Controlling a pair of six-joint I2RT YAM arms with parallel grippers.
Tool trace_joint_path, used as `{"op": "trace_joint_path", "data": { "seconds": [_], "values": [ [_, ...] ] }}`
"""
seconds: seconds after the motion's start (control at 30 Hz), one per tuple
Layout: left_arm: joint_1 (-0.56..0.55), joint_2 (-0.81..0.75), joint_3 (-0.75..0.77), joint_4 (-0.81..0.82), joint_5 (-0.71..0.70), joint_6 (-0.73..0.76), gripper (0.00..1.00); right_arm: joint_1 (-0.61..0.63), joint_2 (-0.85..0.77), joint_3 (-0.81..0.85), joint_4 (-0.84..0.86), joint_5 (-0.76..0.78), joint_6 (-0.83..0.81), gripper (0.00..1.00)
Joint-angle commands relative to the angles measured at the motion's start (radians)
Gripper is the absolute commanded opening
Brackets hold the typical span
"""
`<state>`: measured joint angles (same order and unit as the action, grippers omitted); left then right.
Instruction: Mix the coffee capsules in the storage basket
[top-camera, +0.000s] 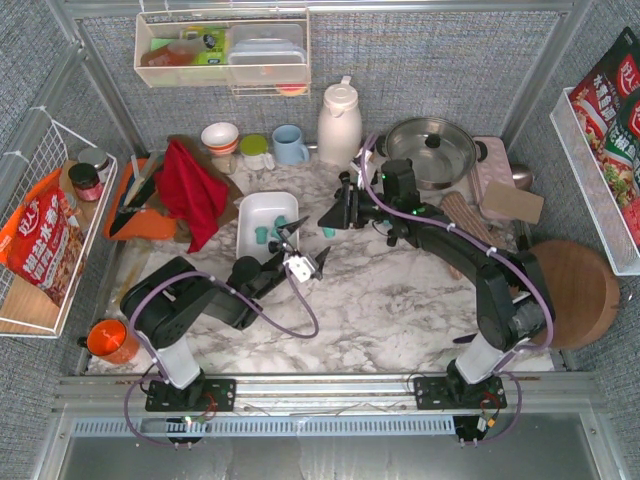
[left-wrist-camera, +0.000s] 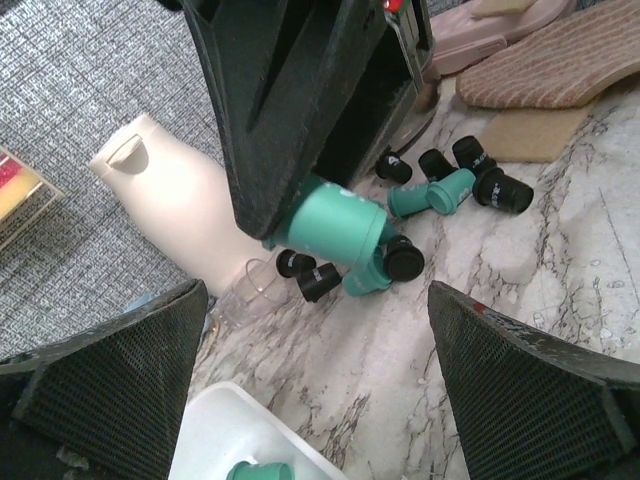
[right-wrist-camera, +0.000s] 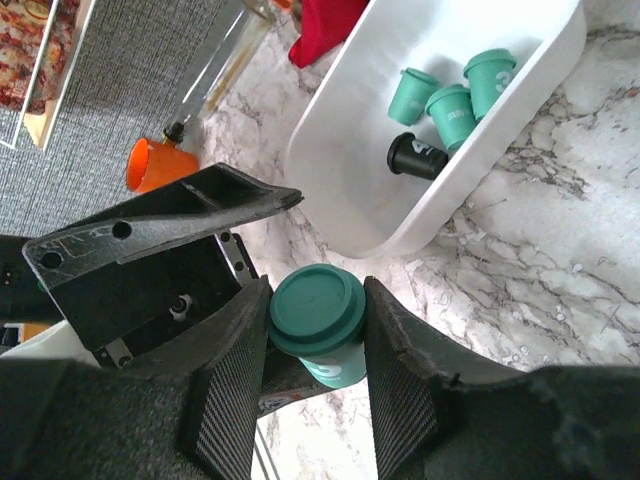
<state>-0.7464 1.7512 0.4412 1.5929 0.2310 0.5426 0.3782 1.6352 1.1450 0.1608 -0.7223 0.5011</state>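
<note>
The white storage basket lies on the marble left of centre. In the right wrist view, the basket holds three teal coffee capsules and a black one. My right gripper is shut on a teal capsule, just outside the basket's near corner. The same held capsule hangs over the marble in the left wrist view. Behind it, several black and teal capsules lie loose. My left gripper is open wide and empty, beside the basket's corner.
A white thermos, mugs and a lidded pot stand at the back. A red cloth lies left of the basket. An orange cup sits near left, a round wooden board at right. A clear glass stands by the thermos.
</note>
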Motion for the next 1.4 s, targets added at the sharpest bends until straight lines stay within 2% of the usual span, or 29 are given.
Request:
{"op": "trace_joint_path", "data": {
  "seconds": [0.0,0.37,0.5,0.67,0.87,1.0,1.17,1.2,1.23,1.27,1.37],
  "values": [
    [-0.002,-0.016,-0.001,0.084,0.061,-0.013,0.99,0.003,0.004,0.014,-0.049,-0.065,-0.040,0.42],
    [-0.001,-0.027,0.011,0.084,0.194,-0.063,0.99,0.020,-0.024,-0.009,-0.061,-0.140,-0.080,0.42],
    [-0.002,-0.034,0.014,0.084,0.206,-0.063,0.95,0.028,-0.017,-0.007,-0.060,-0.165,-0.081,0.42],
    [-0.001,-0.038,0.016,0.083,0.217,-0.059,0.83,0.033,-0.010,-0.002,-0.063,-0.185,-0.077,0.42],
    [-0.001,-0.033,0.014,0.084,0.232,-0.060,0.56,0.037,-0.003,0.001,-0.058,-0.189,-0.068,0.42],
    [-0.001,-0.036,0.010,0.085,0.233,-0.057,0.44,0.036,0.006,0.001,-0.068,-0.181,-0.072,0.45],
    [-0.001,-0.040,0.002,0.085,0.223,-0.047,0.32,0.027,0.014,0.000,-0.089,-0.152,-0.077,0.55],
    [-0.001,-0.040,0.000,0.085,0.217,-0.047,0.31,0.024,0.011,-0.002,-0.092,-0.145,-0.079,0.70],
    [-0.001,-0.040,-0.003,0.085,0.212,-0.046,0.30,0.017,0.006,-0.006,-0.093,-0.139,-0.079,0.96],
    [-0.001,-0.041,-0.007,0.085,0.206,-0.044,0.28,0.009,-0.003,-0.011,-0.093,-0.128,-0.080,0.99],
    [-0.001,-0.040,-0.019,0.085,0.174,-0.048,0.24,-0.018,-0.037,-0.026,-0.093,-0.106,-0.085,0.99]
  ]
}}
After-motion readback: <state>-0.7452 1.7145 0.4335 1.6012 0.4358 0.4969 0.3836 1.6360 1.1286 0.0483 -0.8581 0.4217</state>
